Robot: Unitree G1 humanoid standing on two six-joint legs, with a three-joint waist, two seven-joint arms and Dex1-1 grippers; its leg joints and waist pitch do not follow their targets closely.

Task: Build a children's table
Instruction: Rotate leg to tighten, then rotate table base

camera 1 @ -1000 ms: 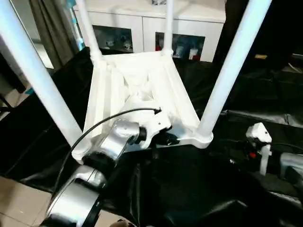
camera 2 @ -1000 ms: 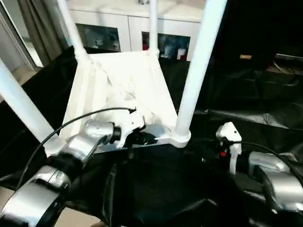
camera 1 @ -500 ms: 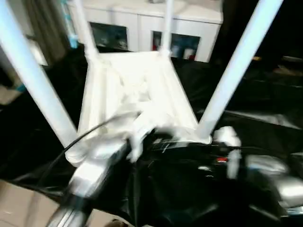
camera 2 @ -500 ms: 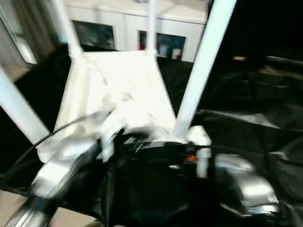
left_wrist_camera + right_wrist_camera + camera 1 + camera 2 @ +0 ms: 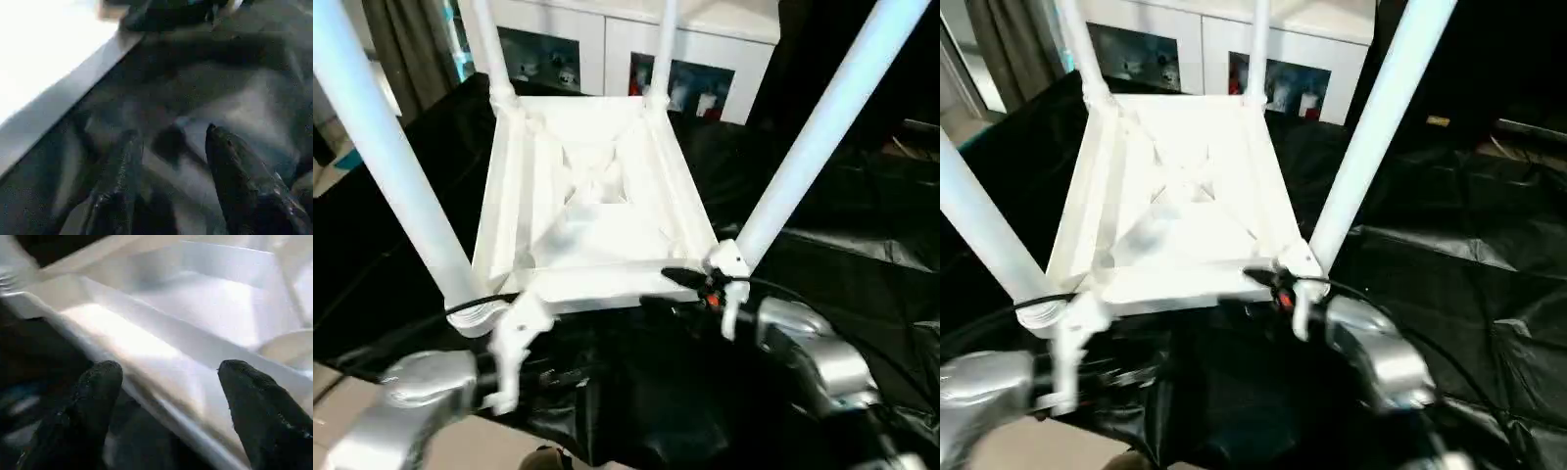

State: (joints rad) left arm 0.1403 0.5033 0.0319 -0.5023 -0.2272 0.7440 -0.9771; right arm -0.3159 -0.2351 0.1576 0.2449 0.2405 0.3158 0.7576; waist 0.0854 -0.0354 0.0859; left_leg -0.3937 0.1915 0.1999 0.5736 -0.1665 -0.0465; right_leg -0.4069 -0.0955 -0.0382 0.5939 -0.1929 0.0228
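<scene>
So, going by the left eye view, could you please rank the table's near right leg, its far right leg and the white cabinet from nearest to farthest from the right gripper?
1. The near right leg, rising from the corner socket just beside the right gripper.
2. The far right leg, at the table top's far corner.
3. The white cabinet, behind the table.

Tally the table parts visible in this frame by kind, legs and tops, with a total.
Table legs standing in the corner sockets: 4 (near left, near right, far left, far right)
Upside-down table tops: 1
Total: 5
</scene>
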